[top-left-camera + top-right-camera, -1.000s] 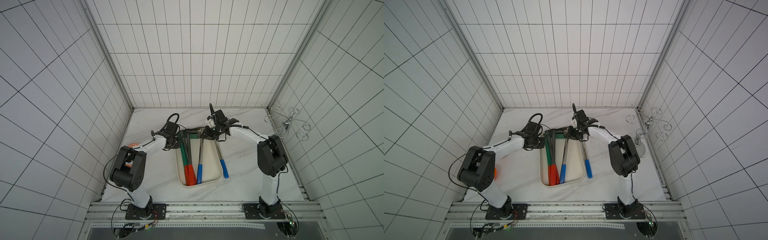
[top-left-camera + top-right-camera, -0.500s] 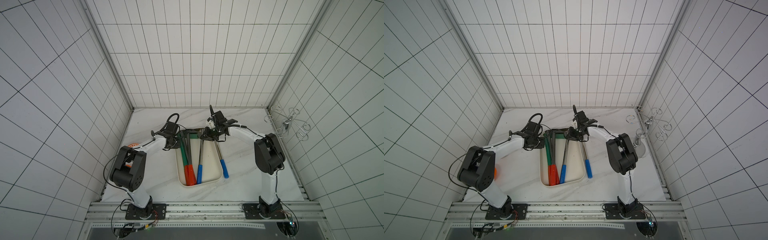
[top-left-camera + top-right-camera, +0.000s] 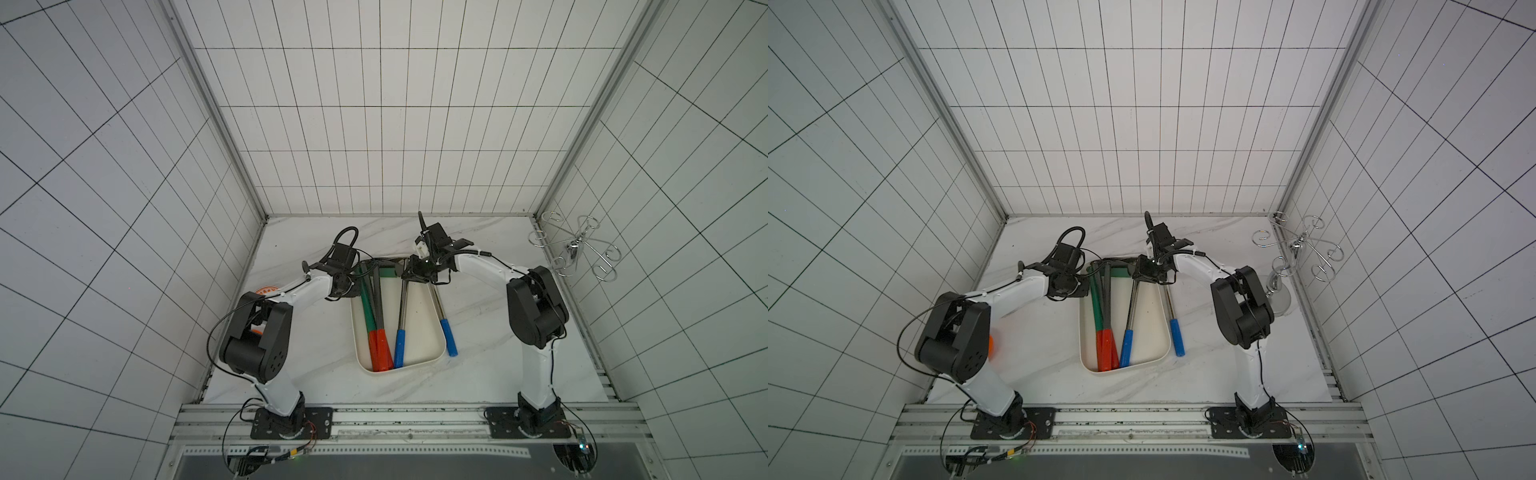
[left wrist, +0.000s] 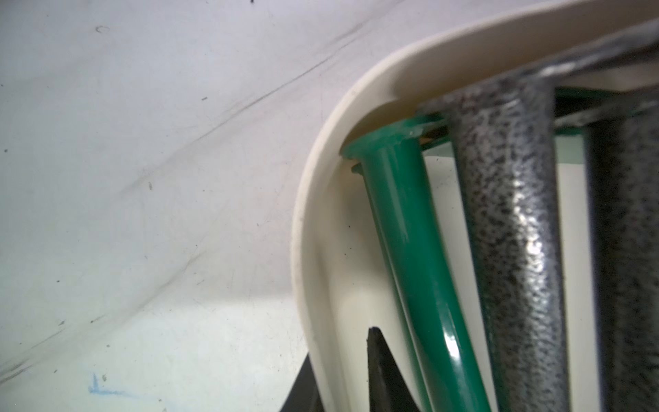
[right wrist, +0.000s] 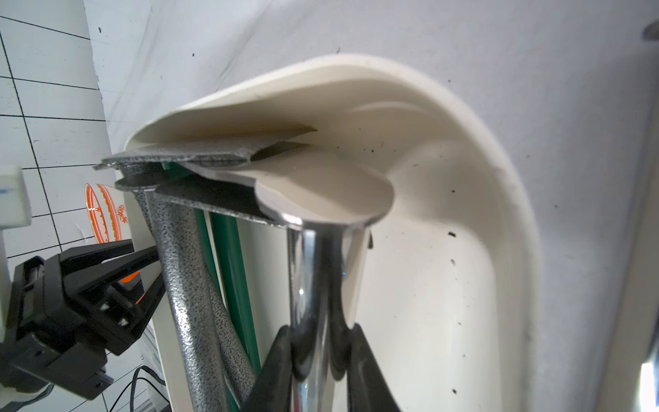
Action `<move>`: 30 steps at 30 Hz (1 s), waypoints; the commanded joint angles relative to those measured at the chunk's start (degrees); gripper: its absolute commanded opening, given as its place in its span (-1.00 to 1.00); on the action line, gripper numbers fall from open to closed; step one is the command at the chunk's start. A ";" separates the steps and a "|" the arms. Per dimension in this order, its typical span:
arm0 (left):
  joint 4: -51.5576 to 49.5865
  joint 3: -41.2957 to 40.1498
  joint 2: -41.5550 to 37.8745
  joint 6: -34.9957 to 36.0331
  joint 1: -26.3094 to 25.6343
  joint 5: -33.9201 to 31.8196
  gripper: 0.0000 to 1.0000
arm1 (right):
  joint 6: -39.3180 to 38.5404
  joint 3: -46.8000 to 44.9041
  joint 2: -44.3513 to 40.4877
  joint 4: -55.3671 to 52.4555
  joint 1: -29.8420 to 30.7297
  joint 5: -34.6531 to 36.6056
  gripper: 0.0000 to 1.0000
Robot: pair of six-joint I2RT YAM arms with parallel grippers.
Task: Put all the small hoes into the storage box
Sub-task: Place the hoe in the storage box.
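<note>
The marbled table point(image 3: 478, 374) bears the storage box point(image 3: 401, 368), a blue-handled hoe point(image 3: 446, 332) just beside it (outside), and an orange bowl point(image 3: 266, 289).

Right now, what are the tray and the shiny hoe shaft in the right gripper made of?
Storage box: likely moulded plastic, cream, matte, with soft rounded walls. Small hoe shaft: metal, probably chrome-plated or polished steel; it mirrors its surroundings.

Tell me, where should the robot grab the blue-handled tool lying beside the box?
Probably the blue handle, near its free end, from straight above, squeezing across it. It lies flat on the table, and that end clears the storage box's rounded corner.
</note>
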 commanded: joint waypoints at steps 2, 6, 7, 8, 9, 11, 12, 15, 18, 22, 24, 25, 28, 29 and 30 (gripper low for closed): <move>2.31 1.86 0.90 0.47 -1.06 2.20 -0.59 | -1.22 -0.65 2.50 -5.96 -0.35 9.78 -0.50; 2.29 1.87 0.81 0.48 -1.06 2.17 -0.59 | -1.06 -0.01 2.31 -7.03 -0.41 10.88 -0.45; 2.35 1.85 0.81 0.44 -1.06 2.16 -0.58 | -1.12 0.15 2.39 -7.08 -0.45 10.60 -0.43; 2.29 1.87 0.84 0.44 -1.14 2.17 -0.59 | -1.12 0.26 2.41 -7.04 -0.41 10.45 -0.42; 2.29 1.87 0.83 0.47 -1.08 2.08 -0.58 | -1.22 0.35 2.41 -7.04 -0.34 10.44 -0.42; 2.29 1.87 0.81 0.44 -1.15 2.16 -0.59 | -1.37 0.57 2.32 -7.03 -0.37 10.19 -0.40; 2.29 1.87 0.86 0.47 -1.15 2.17 -0.58 | -1.35 0.68 2.24 -7.04 -0.28 10.10 -0.40; 2.29 1.87 0.81 0.43 -1.22 2.14 -0.58 | -1.52 1.08 1.97 -7.03 -0.15 9.92 -0.39; 2.30 1.96 0.91 0.46 -1.28 2.11 -0.59 | -1.61 1.48 1.88 -7.03 -0.11 9.75 -0.38; 2.33 1.96 0.90 0.41 -1.32 2.08 -0.59 | -1.61 1.75 1.66 -7.03 0.10 9.56 -0.38; 2.29 1.98 0.95 0.47 -1.32 2.08 -0.58 | -1.62 1.97 1.37 -7.14 0.04 9.56 -0.38; 2.29 1.97 0.90 0.47 -1.32 2.10 -0.58 | -1.69 2.08 1.20 -7.19 0.09 9.56 -0.38; 2.29 2.05 0.97 0.42 -1.32 2.11 -0.59 | -1.79 2.76 0.50 -7.80 0.21 9.98 -0.38; 2.31 2.05 0.98 0.45 -1.32 2.16 -0.58 | -1.83 3.04 0.13 -8.08 0.24 10.22 -0.37; 2.29 2.13 1.07 0.47 -1.40 2.18 -0.59 | -1.88 3.31 -0.37 -8.33 0.29 10.57 -0.37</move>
